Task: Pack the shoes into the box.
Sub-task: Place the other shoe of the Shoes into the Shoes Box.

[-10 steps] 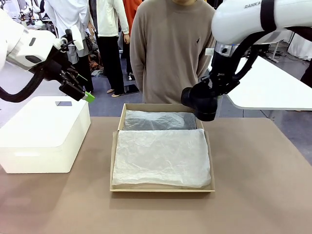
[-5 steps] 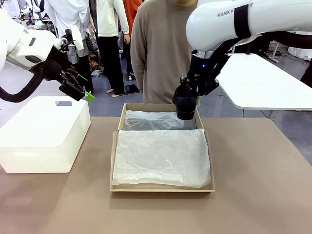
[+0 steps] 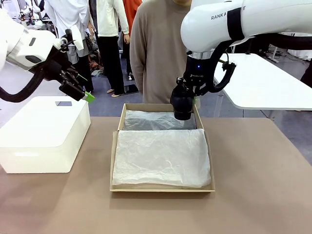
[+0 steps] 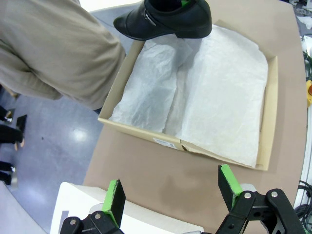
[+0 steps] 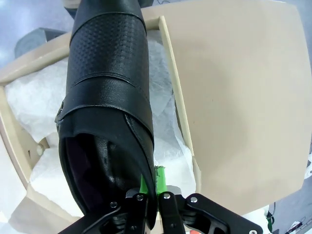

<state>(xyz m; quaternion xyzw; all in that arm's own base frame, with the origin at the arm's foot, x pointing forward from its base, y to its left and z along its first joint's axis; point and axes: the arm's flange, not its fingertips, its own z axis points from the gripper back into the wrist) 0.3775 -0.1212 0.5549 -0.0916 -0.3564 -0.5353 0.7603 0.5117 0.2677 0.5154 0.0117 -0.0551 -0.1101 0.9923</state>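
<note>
**Shoe [image 5: 107,97] poised above the box [image 3: 163,189].**
Right claw [image 5: 152,183], clamped on the heel collar, hangs at the box's 12 o'clock end; best to lay the sole flat on the tissue [image 3: 161,156]. Left claw [image 4: 171,187] gapes empty.

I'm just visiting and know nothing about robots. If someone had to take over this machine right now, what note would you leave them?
Right gripper: shut on the heel edge of a black shoe, held above the far right corner of the box.
Left gripper: open, holding nothing, over the white bin.
Box: open on the table, lined with tissue paper.
Done: one shoe picked up and brought over the box.
Left: lower it in and release. Whether the other shoe lies under the tissue, I cannot tell.
</note>
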